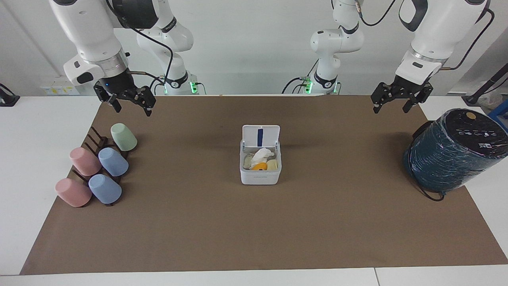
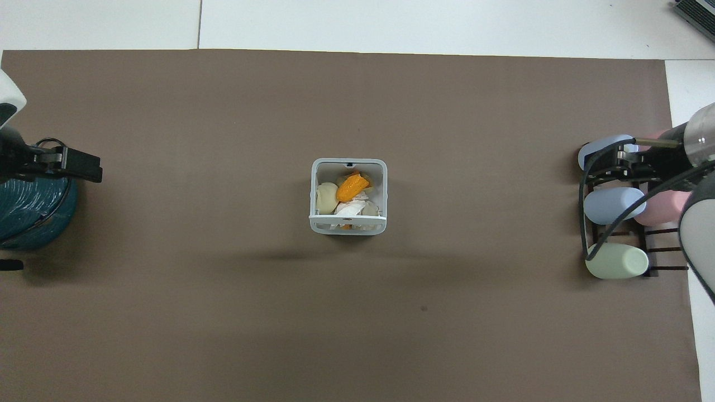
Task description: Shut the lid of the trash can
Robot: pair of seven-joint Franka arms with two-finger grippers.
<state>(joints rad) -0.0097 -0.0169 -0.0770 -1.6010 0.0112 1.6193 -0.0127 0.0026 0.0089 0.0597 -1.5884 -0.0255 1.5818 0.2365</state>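
Observation:
The small white trash can (image 1: pixel 260 177) stands on the middle of the brown mat and also shows in the overhead view (image 2: pixel 315 220). Its lid (image 1: pixel 260 136) stands up open on the side nearer the robots, with the blue strip of its underside showing. In the overhead view the lid (image 2: pixel 348 225) is seen edge-on. The bin holds orange, white and cream scraps. My left gripper (image 1: pixel 390 110) hangs open and empty above the mat beside the teal cylinder. My right gripper (image 1: pixel 133 112) hangs open and empty above the cup rack's end. Both are well away from the bin.
A large dark teal wrapped cylinder (image 1: pixel 452 159) stands upright at the left arm's end of the table. A dark rack with pink, blue and green cups (image 1: pixel 113 161) sits at the right arm's end. The brown mat (image 1: pixel 254 230) covers most of the table.

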